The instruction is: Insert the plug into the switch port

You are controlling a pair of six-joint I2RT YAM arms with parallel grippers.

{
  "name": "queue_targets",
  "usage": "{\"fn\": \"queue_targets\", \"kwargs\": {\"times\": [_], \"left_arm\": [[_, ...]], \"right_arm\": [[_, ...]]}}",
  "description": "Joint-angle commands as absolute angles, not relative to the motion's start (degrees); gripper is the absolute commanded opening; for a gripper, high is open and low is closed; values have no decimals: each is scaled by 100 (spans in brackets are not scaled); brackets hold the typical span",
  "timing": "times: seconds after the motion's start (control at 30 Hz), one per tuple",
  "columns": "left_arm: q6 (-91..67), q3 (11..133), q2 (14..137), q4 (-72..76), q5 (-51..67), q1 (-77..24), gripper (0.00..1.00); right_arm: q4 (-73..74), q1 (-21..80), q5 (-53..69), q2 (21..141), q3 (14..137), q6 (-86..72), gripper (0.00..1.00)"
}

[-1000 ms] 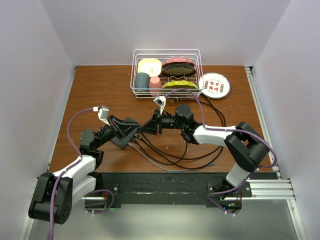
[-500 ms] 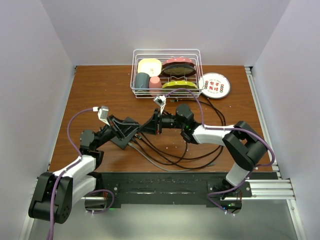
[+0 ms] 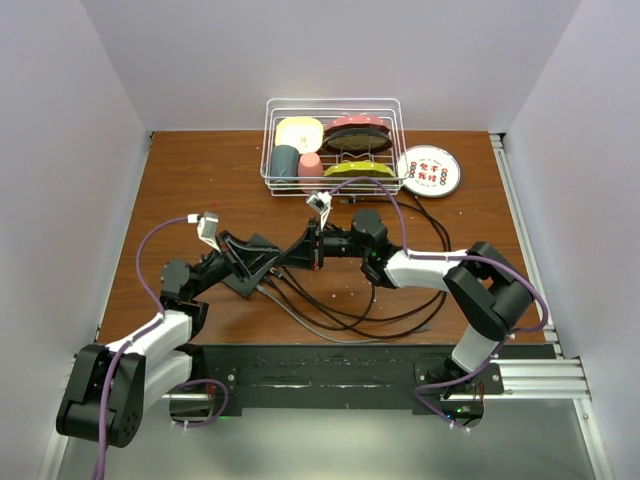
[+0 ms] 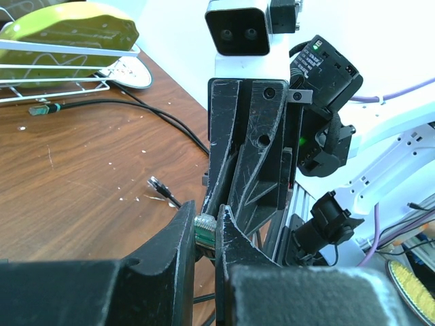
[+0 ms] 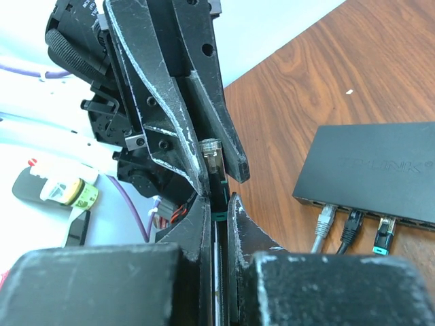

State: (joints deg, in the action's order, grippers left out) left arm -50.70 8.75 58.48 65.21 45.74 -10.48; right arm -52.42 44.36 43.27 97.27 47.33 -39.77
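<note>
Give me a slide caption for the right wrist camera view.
The right gripper and left gripper both pinch the plug near the switch, which has three cables plugged in.

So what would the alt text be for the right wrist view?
A clear plug is clamped between both arms' jaws, the right arm's nearest the camera. Beside them a black switch, three cables plugged in, lies on a wooden table.
</note>
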Motion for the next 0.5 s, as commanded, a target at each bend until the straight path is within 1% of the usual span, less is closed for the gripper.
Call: {"fn": "queue_targets", "kwargs": {"times": [0.0, 0.07, 0.1, 0.13, 0.17, 0.2, 0.3, 0.37, 0.4, 0.43, 0.47], "left_arm": [[-4983, 879, 5757, 6873, 4623, -1081, 0], [-4975, 870, 5739, 6847, 4579, -1081, 0], [-4966, 870, 5731, 6838, 4570, -1081, 2], [-4957, 870, 5730, 6829, 4562, -1081, 9], [-4948, 861, 5722, 6812, 4527, -1081, 18], [-4931, 861, 5678, 6777, 4492, -1081, 37], [-4826, 896, 5547, 6505, 4316, -1081, 65], [-4685, 958, 5441, 6137, 4106, -1081, 70], [-4624, 975, 5293, 5987, 4009, -1081, 77], [-4484, 1045, 5195, 5803, 3895, -1081, 90], [-4387, 1098, 5107, 5287, 3598, -1081, 94]], "right_arm": [[-5494, 4456, 4228, 9703, 4755, -4025, 0], [-5406, 4456, 4193, 9633, 4746, -3938, 0], [-5292, 4456, 4166, 9607, 4746, -3859, 0], [-5239, 4447, 4149, 9589, 4746, -3824, 0], [-5177, 4456, 4131, 9571, 4746, -3788, 0], [-5003, 4447, 4070, 9510, 4755, -3684, 0], [-4599, 4456, 3973, 9405, 4790, -3420, 0], [-4326, 4456, 3806, 9326, 4825, -3262, 0], [-4020, 4456, 3753, 9247, 4834, -3052, 0], [-3877, 4447, 3588, 9203, 4834, -2972, 0], [-3693, 4456, 3482, 9150, 4851, -2875, 0]]}}
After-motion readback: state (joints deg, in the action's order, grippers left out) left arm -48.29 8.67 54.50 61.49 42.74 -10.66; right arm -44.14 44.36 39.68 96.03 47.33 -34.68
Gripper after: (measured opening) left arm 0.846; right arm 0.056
